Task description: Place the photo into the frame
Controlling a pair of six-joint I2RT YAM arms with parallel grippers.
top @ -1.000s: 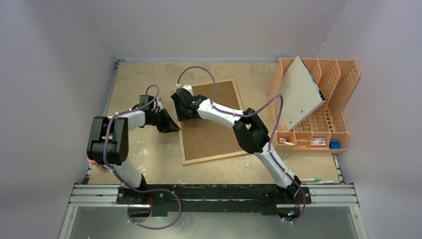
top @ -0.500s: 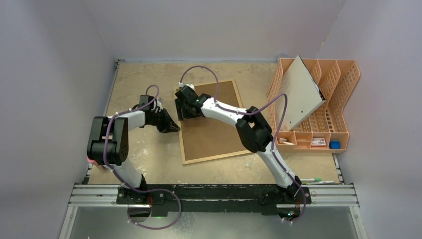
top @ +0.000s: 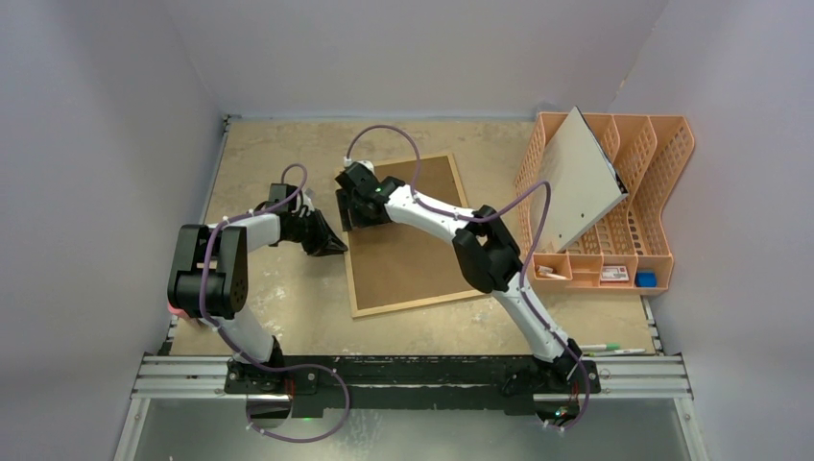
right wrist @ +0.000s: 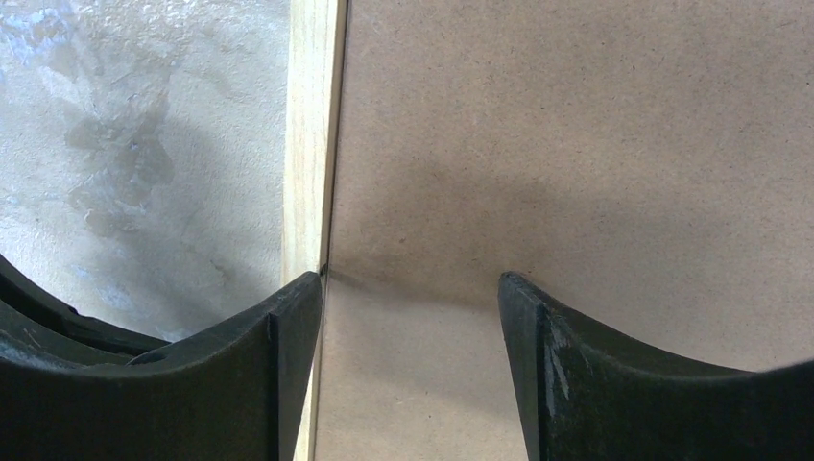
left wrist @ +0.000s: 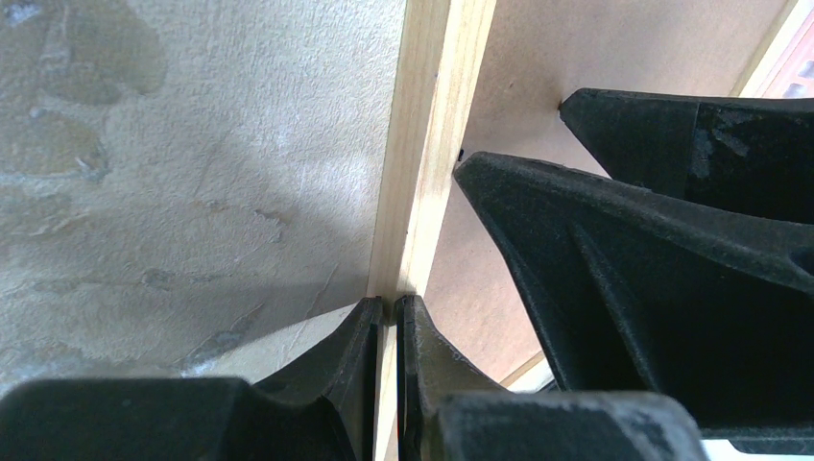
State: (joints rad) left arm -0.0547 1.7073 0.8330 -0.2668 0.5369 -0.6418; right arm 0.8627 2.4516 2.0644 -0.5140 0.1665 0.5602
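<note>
Frame [top: 408, 269] lies back-up on table [top: 278, 307], slightly skewed. Left gripper [left wrist: 392, 305] clenched, tips touching the frame's left wood rail. Right gripper [right wrist: 408, 283] released, jaws spread over the brown back just beside the same rail, one finger at the rail's inner edge.

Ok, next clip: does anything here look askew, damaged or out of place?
The frame lies back-up, skewed against the edges of the table, whose surface looks blotchy and worn. The grey-white board leans diagonally across the orange rack rather than standing upright in a slot. No spill shows.
</note>
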